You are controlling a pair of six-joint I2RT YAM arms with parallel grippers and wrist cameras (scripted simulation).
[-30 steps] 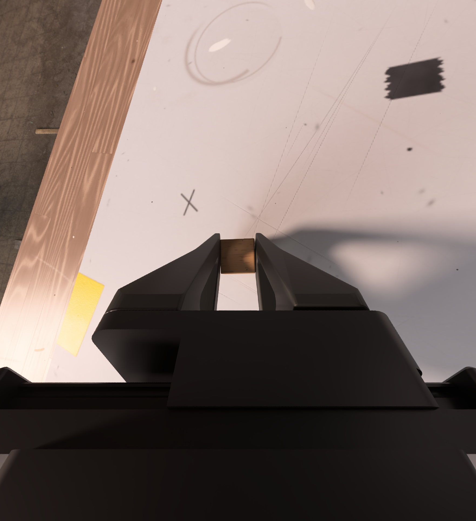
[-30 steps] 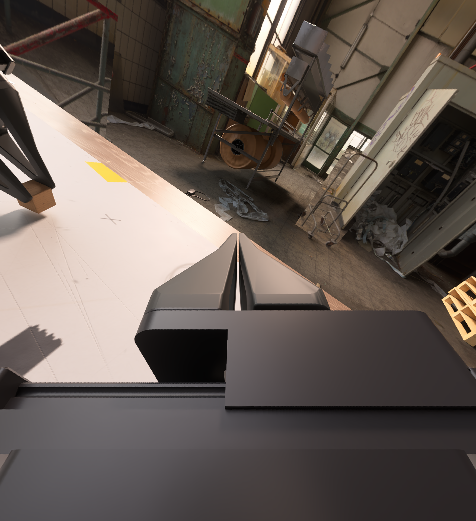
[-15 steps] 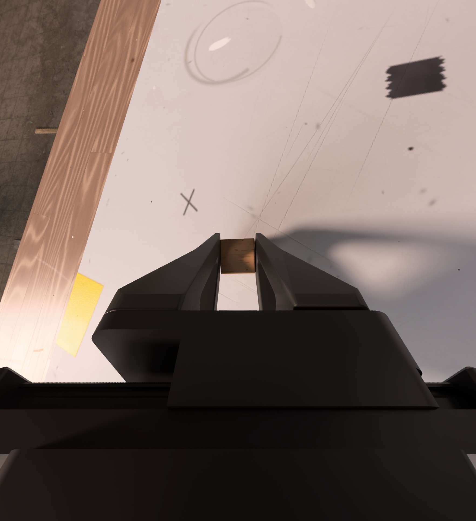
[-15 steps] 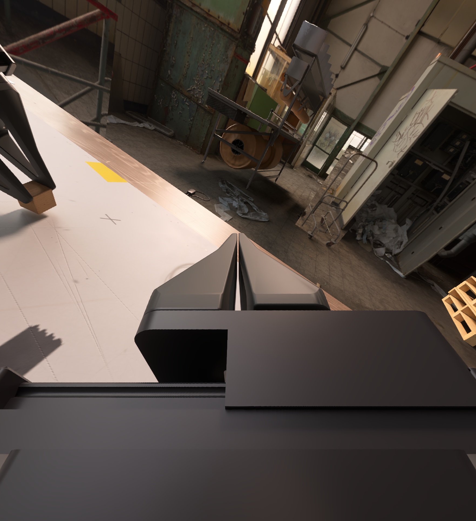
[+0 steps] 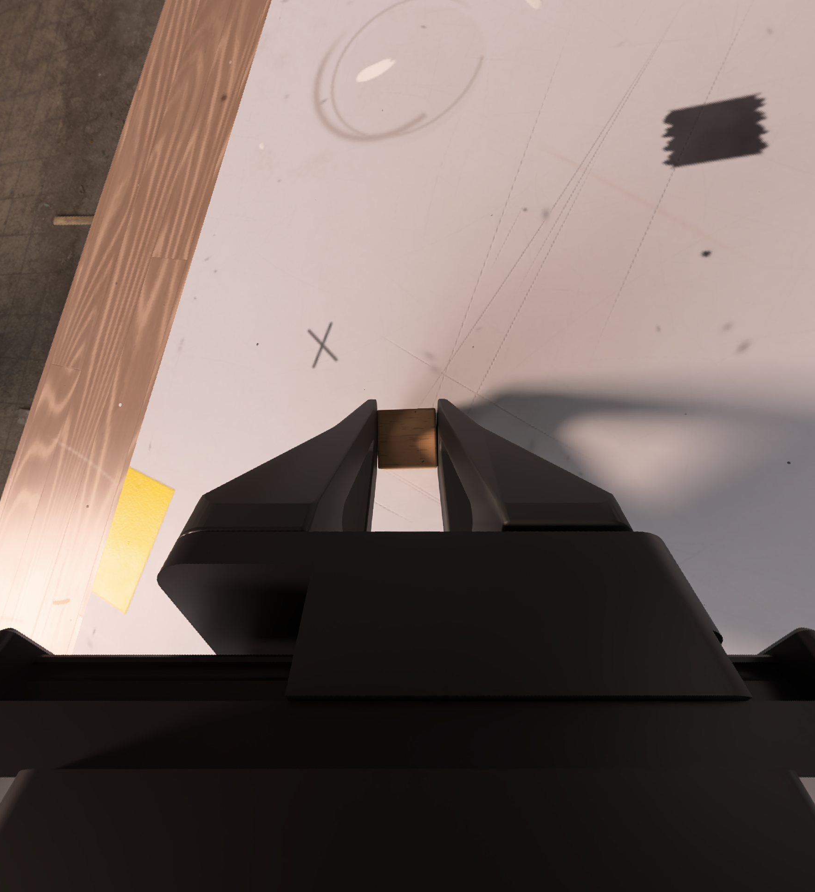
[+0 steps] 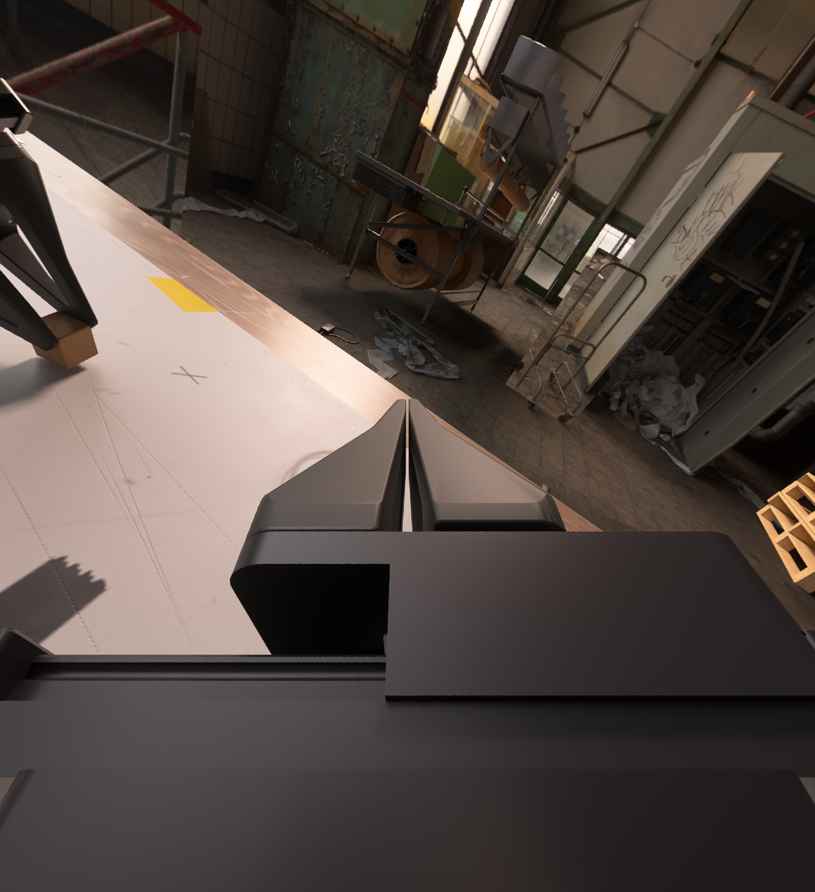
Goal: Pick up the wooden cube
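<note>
The small wooden cube (image 5: 406,438) sits clamped between the two black fingertips of my left gripper (image 5: 406,425), above the white table top. In the right wrist view the same cube (image 6: 71,343) shows at the far left, held by the left gripper's fingers (image 6: 53,309) a little above the table, with its shadow below. My right gripper (image 6: 407,410) is shut and empty, hovering over the table near its wooden edge, well to the right of the cube.
The white table top (image 5: 492,217) has a wooden border (image 5: 120,289), a yellow patch (image 5: 130,540), a pen cross (image 5: 322,344), a ring stain (image 5: 395,72) and a dark smear (image 5: 714,130). Beyond the edge lies a workshop floor with a pallet (image 6: 810,531).
The left gripper has sunk slightly with the cube held in it; the table marks have shifted a little in its view. The right gripper has not moved.
</note>
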